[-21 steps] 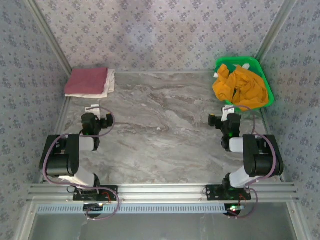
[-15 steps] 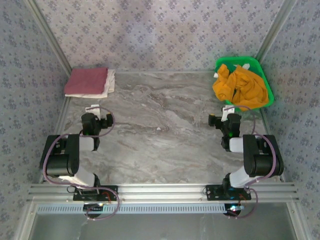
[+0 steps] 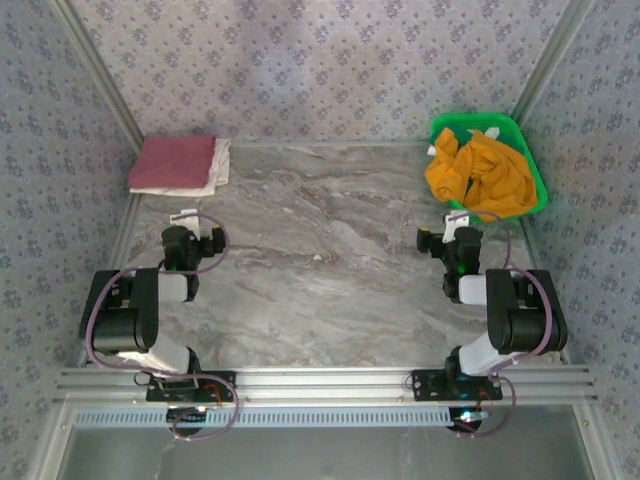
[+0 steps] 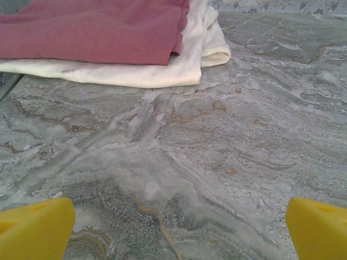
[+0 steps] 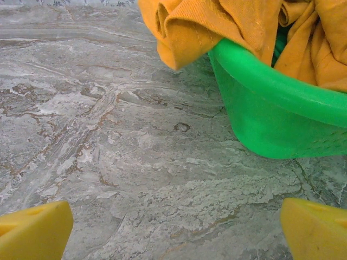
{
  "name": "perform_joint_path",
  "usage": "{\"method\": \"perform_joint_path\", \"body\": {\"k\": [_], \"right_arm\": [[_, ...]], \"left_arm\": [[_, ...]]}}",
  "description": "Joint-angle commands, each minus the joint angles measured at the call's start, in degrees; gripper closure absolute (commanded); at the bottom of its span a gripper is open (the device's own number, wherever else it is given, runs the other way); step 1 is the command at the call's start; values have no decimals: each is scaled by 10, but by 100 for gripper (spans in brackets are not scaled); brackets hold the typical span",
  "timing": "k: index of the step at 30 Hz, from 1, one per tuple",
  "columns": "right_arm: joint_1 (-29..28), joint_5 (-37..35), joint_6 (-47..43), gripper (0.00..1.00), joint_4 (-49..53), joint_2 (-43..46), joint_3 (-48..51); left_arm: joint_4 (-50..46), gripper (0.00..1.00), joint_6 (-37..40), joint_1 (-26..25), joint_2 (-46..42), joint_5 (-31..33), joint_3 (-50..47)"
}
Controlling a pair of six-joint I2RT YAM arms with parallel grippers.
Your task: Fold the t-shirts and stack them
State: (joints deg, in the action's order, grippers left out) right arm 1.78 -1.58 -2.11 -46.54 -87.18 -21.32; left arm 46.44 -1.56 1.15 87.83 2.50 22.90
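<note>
Setting: A grey marbled tabletop [image 3: 330,290] stands between patterned walls, with two robot arms bolted at its near edge.

Folded pile: A dusty red t-shirt [image 3: 172,162] lies folded flat on top of a white t-shirt [image 3: 222,168] in the far left corner of the tabletop. The wrist view shows the white t-shirt [image 4: 184,67] poking out from under the dusty red t-shirt [image 4: 92,30] along the pile's near and right sides.

Waiting laundry: An orange-yellow t-shirt [image 3: 478,175] sits crumpled in a green basket [image 3: 537,180] at the far right corner. A fold of the cloth [image 5: 217,21] spills over the basket's rim [image 5: 271,119] on the side facing the middle of the tabletop.

Left pincer: The left pincer [image 3: 186,214] is released, its yellow fingertips [image 4: 32,227] spread wide over bare marble and grasping nothing. It sits near the left edge, pointed at the folded pile and apart from it.

Right pincer: The right pincer [image 3: 458,216] is likewise released and empty, its yellow fingertips [image 5: 32,230] wide apart above the marble. It is near the basket, not touching it.
</note>
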Motion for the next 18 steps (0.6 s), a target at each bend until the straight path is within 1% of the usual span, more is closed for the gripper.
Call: {"method": "perform_joint_path", "body": {"k": [1,3,5,6,7,8,10,12,14,16,18], "right_arm": [[-7,-22,8,0,14,26,-11],[-15,-63,16,0,70,81,-12],[-19,-94,47,0,169,163,-32],[-23,-107,82,0,228,209,-49],[-24,-93,101,0,270,250,-64],[-29,-81,98,0,286,278,-72],[-40,-87,98,0,316,317,-98],[-33,-93,114,0,371,307,-153],[-13,-76,156,0,450,257,-224],[4,-42,171,1,506,188,-304],[7,-46,173,1,548,126,-369]], "left_arm": [[-1,0,-1,1,-10,-8,6],[-15,0,6,-5,-52,-3,-2],[-88,0,10,-28,-143,56,-3],[-140,1,-3,-42,-204,73,7],[-191,1,-23,-49,-258,62,23],[-223,1,-36,-55,-293,56,37],[-291,4,-58,-83,-348,62,86],[-331,4,-56,-117,-353,64,137],[-358,4,-38,-160,-327,67,189],[-387,5,-18,-213,-275,70,249],[-411,4,5,-260,-216,55,306]]}}
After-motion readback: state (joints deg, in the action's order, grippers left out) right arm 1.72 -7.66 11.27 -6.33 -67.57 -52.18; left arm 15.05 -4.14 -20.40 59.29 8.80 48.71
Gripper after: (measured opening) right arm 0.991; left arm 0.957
